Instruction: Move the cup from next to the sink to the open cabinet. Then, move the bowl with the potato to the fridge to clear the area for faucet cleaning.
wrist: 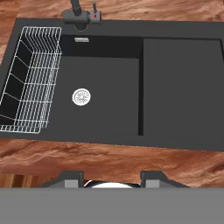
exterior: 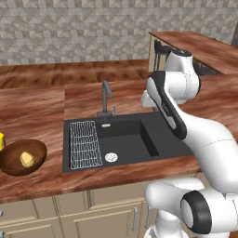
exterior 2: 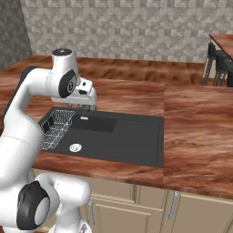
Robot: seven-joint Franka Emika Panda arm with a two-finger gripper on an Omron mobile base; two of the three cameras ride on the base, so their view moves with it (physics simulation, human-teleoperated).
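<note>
Over the kitchen counter [exterior: 37,100], from the left base view, the white arm bent above the black sink [exterior: 128,137], behind which stood the faucet [exterior: 106,98]; the wooden bowl [exterior: 22,157] holding the potato [exterior: 27,160] sat well left, a yellow cup [exterior: 1,141] just beside it at the frame's edge. From the right, the gripper [exterior 2: 88,108] hung over the basin's back rim. Seen from the hand, the jaws stood parted, grasping nothing, above the wire rack [wrist: 30,78] and drain [wrist: 81,96].

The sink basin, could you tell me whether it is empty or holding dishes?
Empty of dishes: the sink shows a bare black floor, round drain and empty wire rack.
</note>
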